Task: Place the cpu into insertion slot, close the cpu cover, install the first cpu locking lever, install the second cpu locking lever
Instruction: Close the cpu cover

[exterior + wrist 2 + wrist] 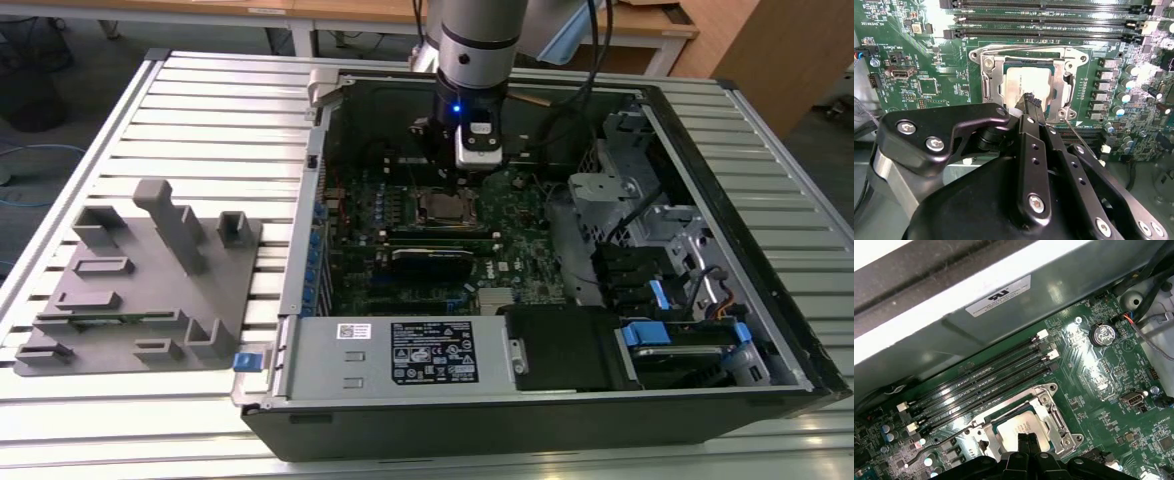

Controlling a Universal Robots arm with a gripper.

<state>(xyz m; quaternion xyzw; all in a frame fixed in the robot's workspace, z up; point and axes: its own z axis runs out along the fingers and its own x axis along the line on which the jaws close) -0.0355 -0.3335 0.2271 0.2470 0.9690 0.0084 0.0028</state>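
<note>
Table: we see a big silver table made of metal slats [787,140], and everything rests on it.
Computer: a big black computer box [400,440] lies open on the table, in the middle of the exterior view.
Arm: a silver and black robot arm [478,40] comes down from the upper middle of the exterior view into the box.
Tray: a flat grey plastic tray with little blocks [147,300] lies on the exterior view's left, well apart from the arm.
Board: a green board full of tiny parts [521,225] lies flat inside the box.
Long slots: four long thin black slots [984,385] run side by side, just beside the cover.
Cover: the thin shiny metal cpu cover with a big square hole [990,80] lies flat around the chip.
Slot: the small square insertion slot with a dark frame [1030,61] is on the green board, under the arm.
Chip: the small flat square cpu with a silvery-grey top [1026,80] sits inside the slot. We see it through the cover's hole in both wrist views.
Gripper: the black gripper [1030,101] hangs right over the chip's edge. Its two fingers are pressed together, and we see nothing between them. We cannot tell if the tips touch the chip.
Lever: a thin metal wire lever [1081,140] sticks out from a corner of the cover, toward some small round silver cans [1126,82]. We cannot tell if it is hooked down.
Battery: a round silver coin battery [1102,334] sits on the board, well apart from the slot.
</note>
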